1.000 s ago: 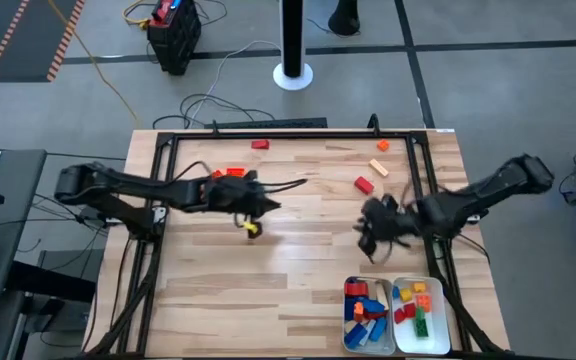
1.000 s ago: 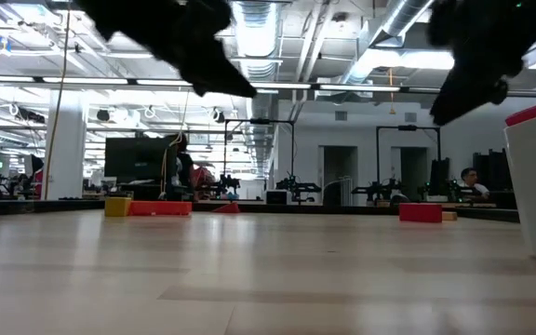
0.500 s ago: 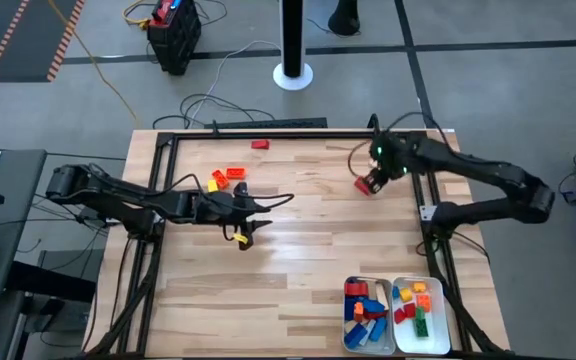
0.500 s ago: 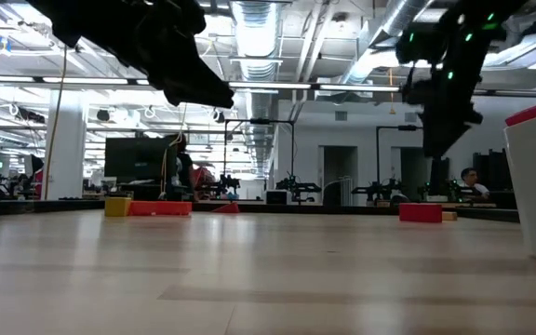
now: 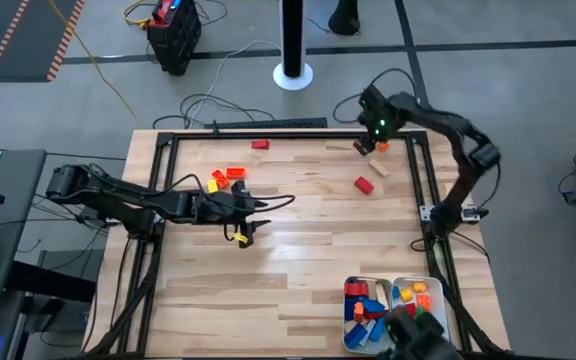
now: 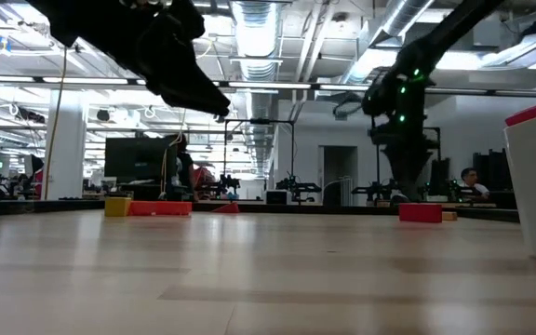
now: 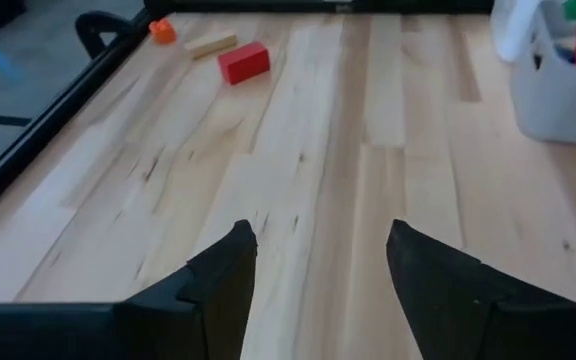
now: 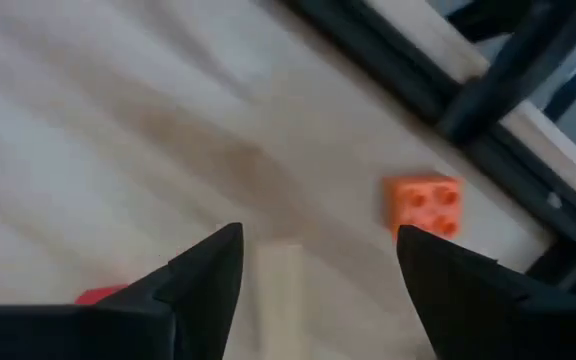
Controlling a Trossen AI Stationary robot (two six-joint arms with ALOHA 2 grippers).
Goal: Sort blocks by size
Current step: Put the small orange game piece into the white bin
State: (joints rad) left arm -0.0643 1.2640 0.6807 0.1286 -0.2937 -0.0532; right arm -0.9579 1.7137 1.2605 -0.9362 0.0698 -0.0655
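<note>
Opening both sets of jaws within the last second, the 2 arms have dropped out of their grips and into a fresh round of picking.

At left, the left gripper (image 7: 320, 228) hovers over bare wood near the table's middle. Its fingers, clenched 1 second ago, now stand apart with nothing between them. A small yellow mark (image 5: 237, 238) shows by its fingers in the high view; it is on the gripper itself and moves with it. Beyond it sit a yellow block (image 5: 213, 184) and 2 red-orange blocks (image 5: 230, 174), with a lone red block (image 5: 259, 144) by the far rail.

At right, the right gripper (image 8: 320, 233) has swung away from the 2 white trays (image 5: 446, 312) at the near right edge, passed the red brick (image 5: 364, 184), and now hangs at the far right corner, spread wide and empty. The trays already hold most of the blocks, so about 7 remain loose on the table.

Its likely target is the tan block (image 8: 280, 285), a long one. In the high view its long axis runs diagonally, 1 end toward the far left, the other toward the right rail. In the right wrist view it lies between the spread fingers, lengthwise along their reach, so they would close on its narrow sides. A short orange block (image 8: 423, 203), studs up, sits just beside it by the rail.
</note>
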